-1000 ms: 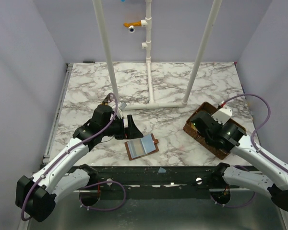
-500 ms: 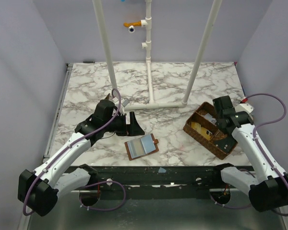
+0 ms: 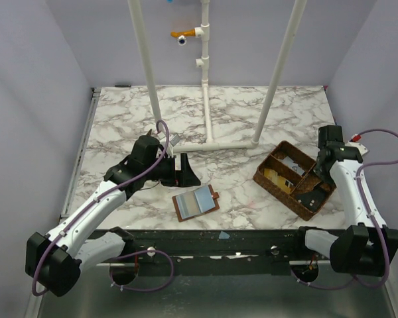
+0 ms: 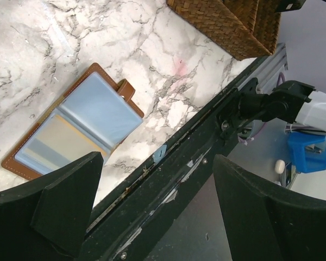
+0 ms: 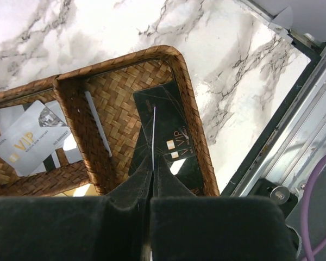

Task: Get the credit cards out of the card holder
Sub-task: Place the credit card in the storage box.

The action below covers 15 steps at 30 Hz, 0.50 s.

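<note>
The card holder (image 3: 196, 203) is a brown wallet lying open on the marble near the front edge, blue-grey pockets up. It also shows in the left wrist view (image 4: 76, 128). My left gripper (image 3: 185, 173) hovers just behind it, open and empty, fingers wide apart (image 4: 157, 217). My right gripper (image 5: 152, 174) is shut on a thin credit card (image 5: 153, 138) held edge-on over the right-hand end compartment of the woven basket (image 5: 195, 119). Dark VIP cards (image 5: 176, 149) lie in that compartment and a grey-white VIP card (image 5: 27, 142) in another.
The brown woven divided basket (image 3: 268, 180) stands at the right of the table, with a yellowish card (image 3: 276, 175) in a near compartment. A white pipe frame (image 3: 205, 99) stands at the back middle. The black front rail (image 4: 195, 157) runs along the table edge.
My right arm has swung to the right, from over the basket's near side to its right end. My left arm has barely shifted. The wallet has not moved.
</note>
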### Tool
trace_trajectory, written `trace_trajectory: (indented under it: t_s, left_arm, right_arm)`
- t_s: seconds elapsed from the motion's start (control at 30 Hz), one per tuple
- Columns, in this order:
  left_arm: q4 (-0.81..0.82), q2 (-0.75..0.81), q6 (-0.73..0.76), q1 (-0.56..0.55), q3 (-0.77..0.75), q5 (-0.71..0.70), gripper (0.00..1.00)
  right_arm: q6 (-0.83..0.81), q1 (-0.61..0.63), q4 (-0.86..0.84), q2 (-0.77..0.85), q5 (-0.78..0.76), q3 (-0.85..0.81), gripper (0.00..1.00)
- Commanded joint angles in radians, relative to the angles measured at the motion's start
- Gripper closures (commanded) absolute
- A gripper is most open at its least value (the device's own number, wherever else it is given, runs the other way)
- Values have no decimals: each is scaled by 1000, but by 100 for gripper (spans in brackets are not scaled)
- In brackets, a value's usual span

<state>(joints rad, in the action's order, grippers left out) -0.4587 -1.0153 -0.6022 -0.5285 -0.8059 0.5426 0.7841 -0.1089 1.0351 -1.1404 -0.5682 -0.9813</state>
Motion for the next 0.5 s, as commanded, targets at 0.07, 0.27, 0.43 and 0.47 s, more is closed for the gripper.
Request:
trace_trajectory:
  t_s: [0.07,0.27,0.43,0.47]
  left_arm:
    - [50,-14,-16,-5,12,30,15]
    - [49,-16,-15,-5,8,27,15]
    - [44,-10,-13,-4,6,27,15]
    - [43,-10,-13,-4,7,26,15]
  right_arm:
    - [-53,-20,-49,-48,58,2,99]
    - [-55,-23,-71,-83,81,16,99]
    - [-34,-26,-57,-111,60,20,97]
    - [-30,-27,-51,-115,57,17,96]
